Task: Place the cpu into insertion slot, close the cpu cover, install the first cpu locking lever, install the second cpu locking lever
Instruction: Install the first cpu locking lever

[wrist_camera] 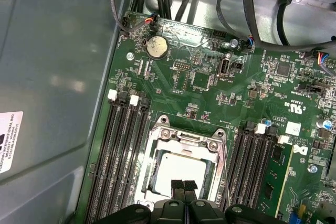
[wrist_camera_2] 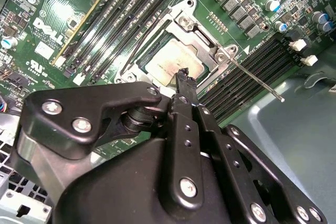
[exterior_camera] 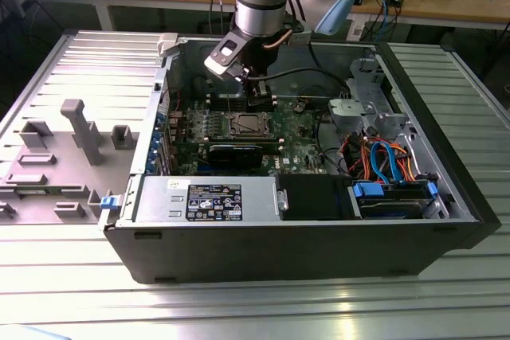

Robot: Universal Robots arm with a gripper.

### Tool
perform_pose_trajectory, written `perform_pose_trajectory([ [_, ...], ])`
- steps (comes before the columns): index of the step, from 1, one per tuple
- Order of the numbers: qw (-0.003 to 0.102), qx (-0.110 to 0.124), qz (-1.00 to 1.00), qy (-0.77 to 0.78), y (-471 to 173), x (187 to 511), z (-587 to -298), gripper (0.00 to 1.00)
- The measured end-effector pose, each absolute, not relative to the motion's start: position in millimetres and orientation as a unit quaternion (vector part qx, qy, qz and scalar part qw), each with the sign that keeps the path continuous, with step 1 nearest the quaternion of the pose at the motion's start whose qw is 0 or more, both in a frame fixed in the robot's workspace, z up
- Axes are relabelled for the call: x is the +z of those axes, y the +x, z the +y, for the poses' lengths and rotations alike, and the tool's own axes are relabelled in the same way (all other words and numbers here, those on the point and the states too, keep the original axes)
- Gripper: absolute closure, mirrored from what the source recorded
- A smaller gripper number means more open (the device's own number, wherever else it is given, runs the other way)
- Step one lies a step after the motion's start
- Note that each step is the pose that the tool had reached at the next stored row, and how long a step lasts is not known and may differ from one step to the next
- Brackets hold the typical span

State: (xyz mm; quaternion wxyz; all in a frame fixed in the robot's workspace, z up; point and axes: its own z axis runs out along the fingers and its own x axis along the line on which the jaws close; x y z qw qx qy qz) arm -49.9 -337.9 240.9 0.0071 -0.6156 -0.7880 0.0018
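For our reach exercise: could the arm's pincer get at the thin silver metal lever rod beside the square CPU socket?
Probably yes: the pincer hovers over the socket, and the lever rod beside it lies uncovered.

- Second wrist view: the black metal gripper (wrist_camera_2: 184,77) body hides the near corner of the thin square silver cpu cover (wrist_camera_2: 202,30) and one edge of the silvery-grey square cpu (wrist_camera_2: 170,62).
- First wrist view: its fingertips (wrist_camera: 177,188) overlap the cpu's (wrist_camera: 181,167) edge, and the picture edge cuts the cover (wrist_camera: 157,145).
- Exterior view: the square silver-bordered insertion slot (exterior_camera: 245,123) is too small for us to tell what's latched.
- The white printed label (wrist_camera: 9,140) is cut off.
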Motion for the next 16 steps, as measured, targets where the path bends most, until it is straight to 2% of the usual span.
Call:
perform_pose_trajectory([
  [16,0.007,0.002,-0.794,-0.608,-49.9,240.9,-337.9,0.89],
])
